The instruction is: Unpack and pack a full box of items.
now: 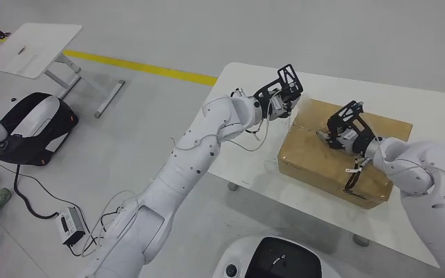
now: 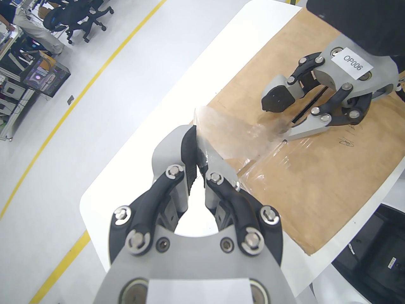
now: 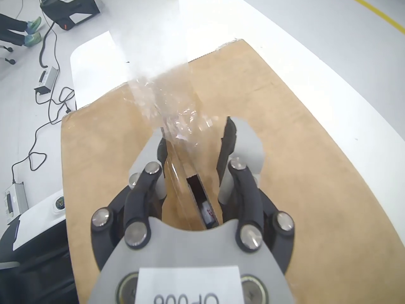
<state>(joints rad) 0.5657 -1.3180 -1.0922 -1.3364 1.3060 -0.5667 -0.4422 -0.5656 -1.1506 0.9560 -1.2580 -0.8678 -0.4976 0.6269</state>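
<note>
White table [image 1: 261, 160], yellow floor line [image 1: 139, 67], office chairs [image 2: 76, 14]

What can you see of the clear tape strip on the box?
The clear tape strip is a transparent, glossy plastic film, crinkled near its peel line. One end is pinched in the shut left gripper and lifted off the cardboard box, so the strip slants up from the lid. The rest lies stuck along the box's top seam. The open right gripper sits on the lid at the peel line.
</note>
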